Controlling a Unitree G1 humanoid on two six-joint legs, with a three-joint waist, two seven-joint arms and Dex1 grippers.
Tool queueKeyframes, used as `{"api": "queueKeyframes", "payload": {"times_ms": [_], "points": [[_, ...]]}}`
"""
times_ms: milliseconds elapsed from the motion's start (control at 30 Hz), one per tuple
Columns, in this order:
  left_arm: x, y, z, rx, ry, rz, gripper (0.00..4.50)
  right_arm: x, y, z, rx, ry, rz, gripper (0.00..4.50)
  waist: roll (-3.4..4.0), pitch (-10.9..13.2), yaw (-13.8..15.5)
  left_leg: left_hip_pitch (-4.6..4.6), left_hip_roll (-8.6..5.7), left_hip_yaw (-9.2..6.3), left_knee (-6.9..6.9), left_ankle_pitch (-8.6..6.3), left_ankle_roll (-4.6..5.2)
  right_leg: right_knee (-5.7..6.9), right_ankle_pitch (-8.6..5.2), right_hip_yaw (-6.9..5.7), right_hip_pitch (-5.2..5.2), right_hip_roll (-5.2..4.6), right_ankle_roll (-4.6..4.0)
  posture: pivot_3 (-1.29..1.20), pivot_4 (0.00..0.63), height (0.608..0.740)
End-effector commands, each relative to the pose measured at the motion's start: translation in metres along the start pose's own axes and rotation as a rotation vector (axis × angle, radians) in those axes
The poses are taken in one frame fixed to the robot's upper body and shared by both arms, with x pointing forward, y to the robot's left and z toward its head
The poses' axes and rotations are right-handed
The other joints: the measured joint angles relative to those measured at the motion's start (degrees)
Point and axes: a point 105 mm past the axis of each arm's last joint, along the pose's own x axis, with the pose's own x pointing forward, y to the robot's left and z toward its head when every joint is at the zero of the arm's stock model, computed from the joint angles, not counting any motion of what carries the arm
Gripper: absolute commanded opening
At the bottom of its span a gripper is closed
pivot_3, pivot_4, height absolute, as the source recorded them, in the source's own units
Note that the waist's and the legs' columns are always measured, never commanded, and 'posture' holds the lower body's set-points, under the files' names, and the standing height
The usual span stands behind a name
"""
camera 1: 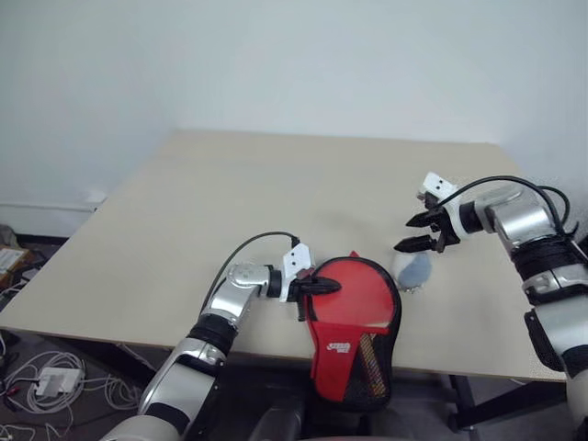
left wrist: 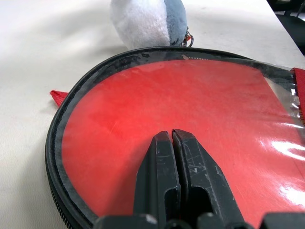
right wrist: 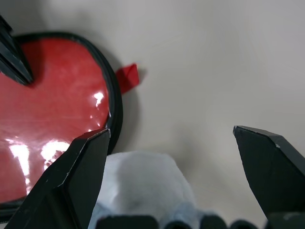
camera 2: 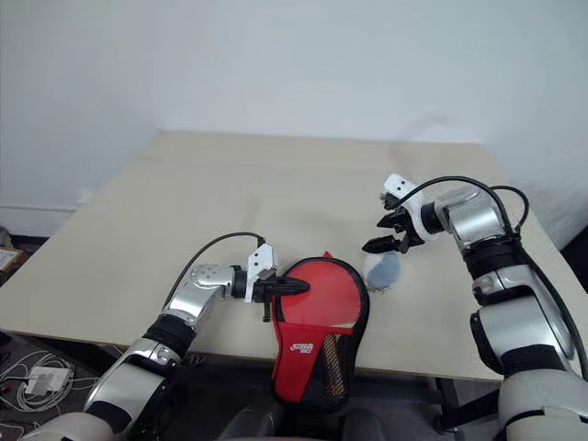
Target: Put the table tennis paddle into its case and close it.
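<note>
Here I see the case [camera 1: 354,331] lying at the near edge of the worktop [camera 1: 276,202], its round red end on the surface and its narrower tail, with black mesh and a white logo I cannot read, hanging past that edge. A glossy clear film covers the red face, and a black zipper rim runs round it. I cannot tell whether the table tennis paddle sits under that film.

My left gripper [camera 1: 328,286] rests over the case's round end from the left side, jaws clenched tight together with the tips on the red face; whether they pinch any fabric I cannot tell.

Just beside the case's right rim sits a small soft whitish-and-blue-grey thing [camera 1: 415,270], touching or nearly touching the zipper edge. A short red tab [right wrist: 127,76] sticks out from the case's far rim.

My right gripper [camera 1: 415,231] hangs above that soft thing, jaws spread wide and grasping nothing.

Beyond the case, the pale worktop runs bare to its far edge by the white wall [camera 1: 294,64], giving plenty of room behind and to the left of the case.
</note>
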Motion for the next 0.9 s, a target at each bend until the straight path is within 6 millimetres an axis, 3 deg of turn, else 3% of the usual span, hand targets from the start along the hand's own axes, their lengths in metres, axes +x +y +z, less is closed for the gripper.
{"api": "queueKeyframes", "payload": {"times_ms": [33,500,900], "points": [[-0.004,-0.004,-0.029,-0.056,0.107,0.016,0.00,-0.004,-0.004,0.000,-0.043,0.031,-0.001,4.48,0.03,0.00,-0.06,0.00,-0.01,0.01,0.00,0.00,0.00,0.01,0.00,0.00,-0.01,0.00,0.00,0.00,0.000,0.707],[-0.003,-0.006,-0.031,-0.056,0.109,0.013,0.00,-0.012,-0.005,-0.036,-0.005,0.097,0.012,4.48,0.22,-0.11,-0.04,0.02,-0.04,0.00,0.00,0.00,0.00,0.05,0.00,0.02,0.00,0.00,0.01,0.00,0.000,0.707],[-0.002,-0.007,-0.032,-0.048,0.117,0.007,0.00,-0.024,0.010,-0.054,0.047,0.096,0.035,4.48,0.21,-0.20,0.03,0.02,-0.02,0.00,0.00,0.00,0.00,0.04,-0.02,0.02,0.03,-0.04,0.04,0.00,0.000,0.707]]}}
